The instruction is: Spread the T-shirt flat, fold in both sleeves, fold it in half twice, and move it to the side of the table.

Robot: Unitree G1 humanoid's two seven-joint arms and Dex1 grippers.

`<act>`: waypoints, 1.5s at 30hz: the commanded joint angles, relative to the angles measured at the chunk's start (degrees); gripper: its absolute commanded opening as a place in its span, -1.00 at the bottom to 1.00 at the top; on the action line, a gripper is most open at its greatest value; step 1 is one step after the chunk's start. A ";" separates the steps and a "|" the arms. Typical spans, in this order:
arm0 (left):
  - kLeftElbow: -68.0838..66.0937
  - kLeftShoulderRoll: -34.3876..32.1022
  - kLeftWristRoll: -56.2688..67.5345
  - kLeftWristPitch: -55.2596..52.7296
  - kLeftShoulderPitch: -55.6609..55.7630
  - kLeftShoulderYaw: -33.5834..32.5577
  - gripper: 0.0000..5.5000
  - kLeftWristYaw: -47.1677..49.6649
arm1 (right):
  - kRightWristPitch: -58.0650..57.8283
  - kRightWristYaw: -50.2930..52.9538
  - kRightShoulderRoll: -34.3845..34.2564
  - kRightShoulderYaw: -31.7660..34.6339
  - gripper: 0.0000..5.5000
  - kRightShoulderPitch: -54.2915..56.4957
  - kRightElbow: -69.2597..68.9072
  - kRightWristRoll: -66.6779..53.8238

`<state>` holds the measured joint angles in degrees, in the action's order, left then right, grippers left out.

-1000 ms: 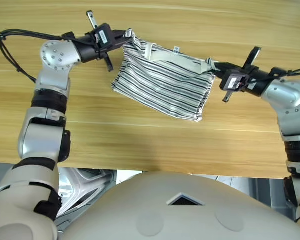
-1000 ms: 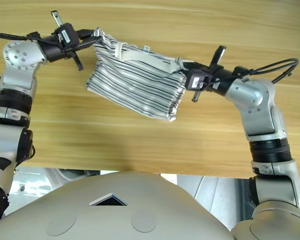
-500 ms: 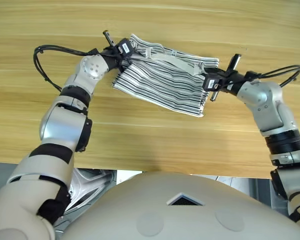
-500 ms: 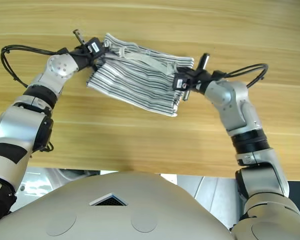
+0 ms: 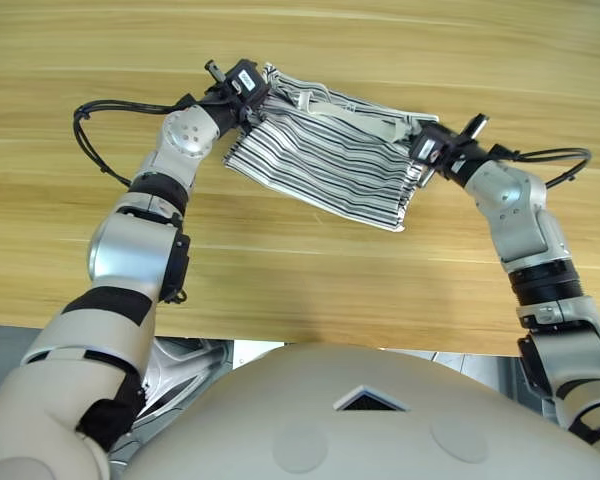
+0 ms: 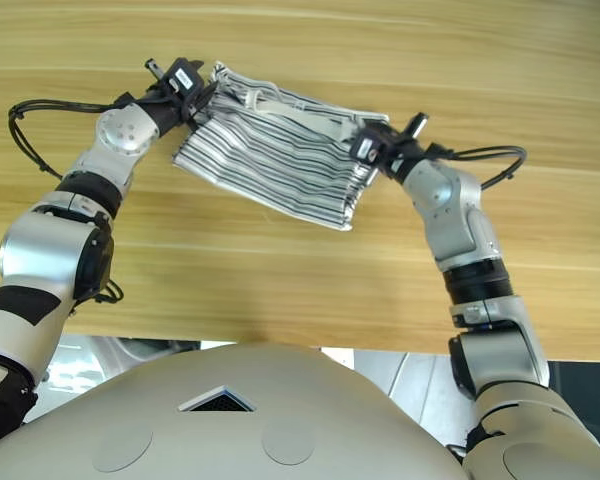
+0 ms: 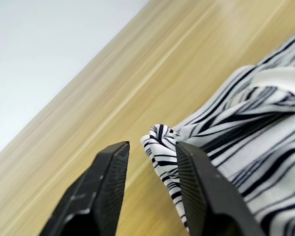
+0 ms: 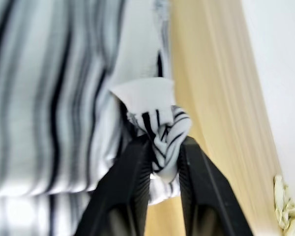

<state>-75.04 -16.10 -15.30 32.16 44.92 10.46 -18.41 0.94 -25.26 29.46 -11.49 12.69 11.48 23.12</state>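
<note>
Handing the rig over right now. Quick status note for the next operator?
Left gripper: open, at the T-shirt's far-left corner, with the bunched cloth just off its tips.
Right gripper: shut on the far-right corner.
T-shirt: a striped, folded rectangle lying mid-table on the wooden table.
Done: judging by its compact shape, the folding looks finished.
Left: release the right corner, then move the shirt to the table's side.

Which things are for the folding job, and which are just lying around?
For the job:
striped T-shirt
left gripper, open at one corner
right gripper, pinching another corner
wooden table

Just lying about:
small crumpled scrap by the table's edge
</note>
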 commanded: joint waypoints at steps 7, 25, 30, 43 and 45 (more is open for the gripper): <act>-0.12 -0.01 7.67 -3.42 1.28 -9.83 0.17 2.26 | -10.75 2.13 -7.43 12.96 -0.04 9.32 8.67 -18.79; 11.72 -4.55 17.80 24.84 -9.45 -20.48 -0.07 -5.67 | 18.63 1.66 0.01 -2.03 0.01 3.06 -0.80 0.53; 13.02 -3.28 19.95 24.90 -10.85 -20.64 -0.41 -6.87 | 20.46 -0.36 3.78 -8.44 -0.36 2.58 4.26 8.22; 15.05 -1.68 22.36 24.39 -12.91 -19.95 -0.81 -9.08 | 31.40 -20.41 22.43 -17.82 -0.99 -13.34 -15.62 -5.87; 14.98 -1.48 22.15 24.32 -12.96 -19.84 -0.81 -8.84 | 31.75 -23.63 23.10 -19.15 -0.99 -15.17 -22.00 -12.58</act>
<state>-60.46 -17.83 7.03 57.13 32.29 -9.76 -27.04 32.65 -45.03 51.20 -28.79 -0.43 -5.50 15.10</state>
